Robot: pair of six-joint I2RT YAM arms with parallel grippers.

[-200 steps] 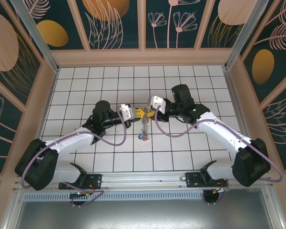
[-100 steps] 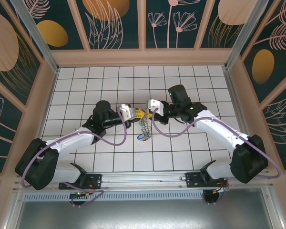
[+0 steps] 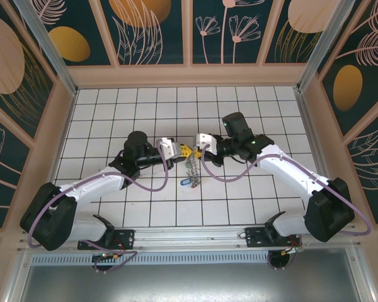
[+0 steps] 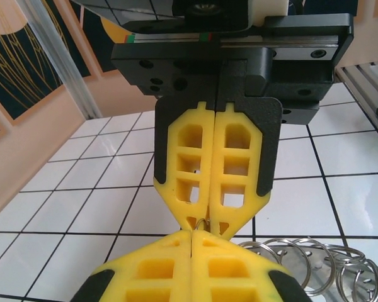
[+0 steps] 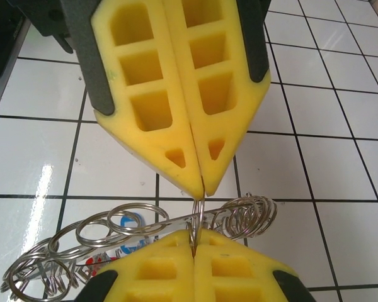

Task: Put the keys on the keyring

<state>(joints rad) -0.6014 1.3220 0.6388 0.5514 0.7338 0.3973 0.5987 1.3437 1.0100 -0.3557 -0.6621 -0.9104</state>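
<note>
My left gripper [image 3: 184,151] and right gripper [image 3: 198,147] meet tip to tip above the middle of the tiled floor. Both are shut on one small metal loop [image 5: 200,212] of the keyring [image 3: 191,167], which hangs below them, edge-on and tilted. In the right wrist view my own gripper [image 5: 194,236] pinches the loop from below and the left arm's fingertips [image 5: 176,167] pinch it from above. More rim loops [image 5: 249,215] fan out to both sides. A blue tag [image 3: 185,182] lies under the ring, and a red tag [image 5: 101,259] shows beside it. In the left wrist view my gripper [image 4: 193,233] touches the right fingertips [image 4: 236,207].
Further keyring loops [image 4: 302,259] lie at the lower right of the left wrist view. Peach walls [image 3: 50,145] enclose the white tile floor [image 3: 239,189] on three sides. A metal rail [image 3: 189,238] with both arm bases runs along the near edge.
The right gripper shut on the loop at the left gripper's tips. The keyring swung from hanging straight to a tilt, and the blue tag shifted with it.
</note>
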